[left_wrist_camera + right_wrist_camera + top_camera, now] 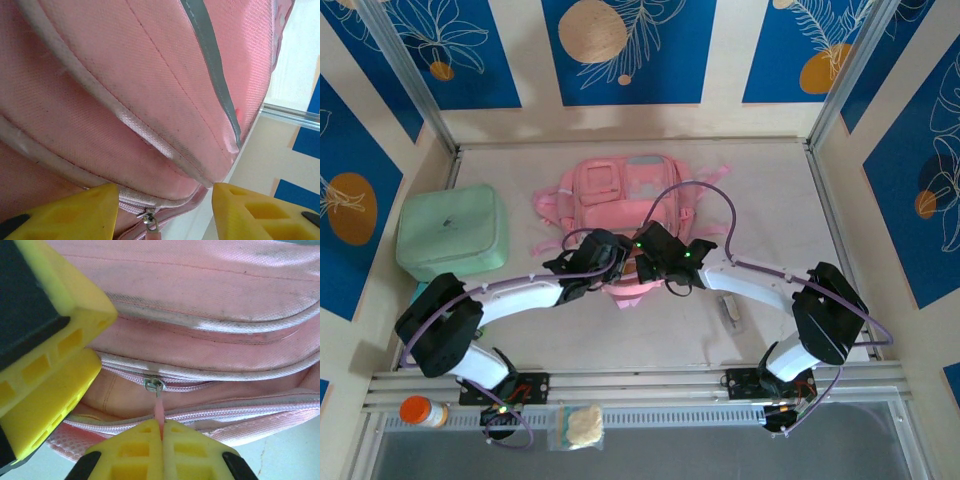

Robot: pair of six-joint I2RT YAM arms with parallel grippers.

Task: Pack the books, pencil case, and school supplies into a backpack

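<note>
The tabletop [650,335] carries the pink backpack [625,190] at its middle, lying flat with its front pockets up and its zippered edge toward the arms. I'd guess it lies that way so both arms can reach the opening. To its left, well apart, sits a padded mint-green case [452,232].

Both arms meet at the bag's near edge. The left gripper [165,192] has its jaws standing wide, one either side of the seam, clamping nothing that I can see. It looks placed to steady the fabric. The right gripper [162,427] has its jaws pinched tight on the pink zipper pull [159,412], which hangs from the metal slider [154,385]. That grip suits drawing the zip along its track. The teeth by the slider look parted.

A small pale oblong [730,310], likely one of the supplies, lies on the tabletop near the right arm, not yet packed.

The grippers cover the bag's mouth from above, so I cannot tell what is inside. A teal sliver [420,292] pokes out by the green case's near corner, and too little of it shows to name.
</note>
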